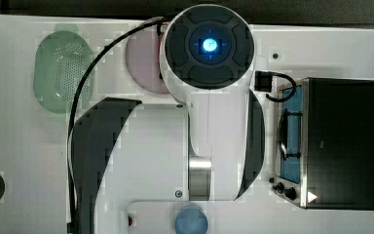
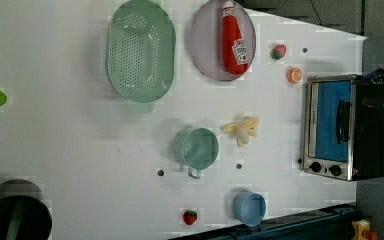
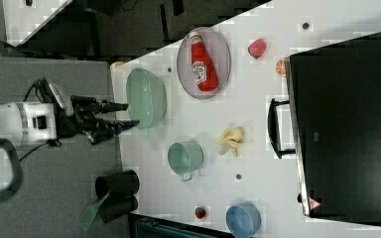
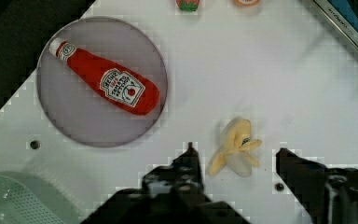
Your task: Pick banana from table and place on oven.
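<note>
Your claw [image 4: 235, 161] hangs open and empty above the white counter [image 2: 80, 140], its two dark fingers [image 4: 186, 170] spread wide. In the wrist view the partly peeled banana [image 4: 237, 147] lies on the counter, framed in the gap between those fingers with clear space around it.

In the right view the claw [image 3: 124, 114] is held off from the counter, well apart from the banana [image 3: 230, 140]. There the fruit rests between the green mug [image 3: 184, 157] and the handle of the black oven [image 3: 347, 129].

The left view puts the banana [image 2: 242, 131] just beside the mug [image 2: 200, 148], near the oven [image 2: 342, 127] door but not touching it. The ketchup bottle [image 4: 105, 84] lies on its round plate [image 4: 74, 121], apart from the banana.
</note>
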Robot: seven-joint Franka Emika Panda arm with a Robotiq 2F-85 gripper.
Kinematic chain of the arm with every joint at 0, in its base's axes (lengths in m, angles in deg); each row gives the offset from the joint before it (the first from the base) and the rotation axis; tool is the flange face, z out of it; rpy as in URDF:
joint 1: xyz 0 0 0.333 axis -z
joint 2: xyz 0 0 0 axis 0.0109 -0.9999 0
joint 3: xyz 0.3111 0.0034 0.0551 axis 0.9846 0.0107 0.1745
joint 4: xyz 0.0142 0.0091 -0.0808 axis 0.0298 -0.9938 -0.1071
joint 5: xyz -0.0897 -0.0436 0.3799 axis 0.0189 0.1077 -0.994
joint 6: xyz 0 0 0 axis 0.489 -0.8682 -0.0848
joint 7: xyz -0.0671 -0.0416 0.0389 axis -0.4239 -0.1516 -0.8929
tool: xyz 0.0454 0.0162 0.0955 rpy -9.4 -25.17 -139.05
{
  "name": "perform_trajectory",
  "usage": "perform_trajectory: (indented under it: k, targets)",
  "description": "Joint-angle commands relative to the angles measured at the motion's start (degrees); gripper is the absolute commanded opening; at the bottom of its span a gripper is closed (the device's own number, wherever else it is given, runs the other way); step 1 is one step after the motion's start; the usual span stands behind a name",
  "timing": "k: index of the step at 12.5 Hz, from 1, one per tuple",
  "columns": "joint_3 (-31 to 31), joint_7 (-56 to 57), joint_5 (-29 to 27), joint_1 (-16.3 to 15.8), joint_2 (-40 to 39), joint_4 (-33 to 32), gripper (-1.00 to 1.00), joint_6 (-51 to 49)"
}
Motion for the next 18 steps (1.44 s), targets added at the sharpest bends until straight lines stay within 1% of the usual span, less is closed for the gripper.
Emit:
perform_trajectory:
  k: [1, 3, 6, 8, 11, 16, 18]
  targets:
    - [-1.8, -5.4, -0.9, 1.4, 25.3, -20.4, 0.59, -5.8]
    - [-1.8, -5.4, -0.9, 1.4, 25.3, -20.5, 0.99, -5.8]
    - [-1.8, -5.4, -0.9, 1.4, 24.2, -21.4, 1.00, -4.6]
    - [-1.8, -5.4, -0.9, 1.4, 22.2, -23.7, 1.00, -0.4]
    - [-1.3, -5.4, -0.9, 1.3, 17.8, -29.2, 1.00, 9.4]
    - [-0.6, -5.4, -0.9, 1.3, 7.5, -39.0, 1.00, 30.3]
    - [-0.5, -5.4, -0.9, 1.2, 2.2, -40.2, 1.00, 35.8]
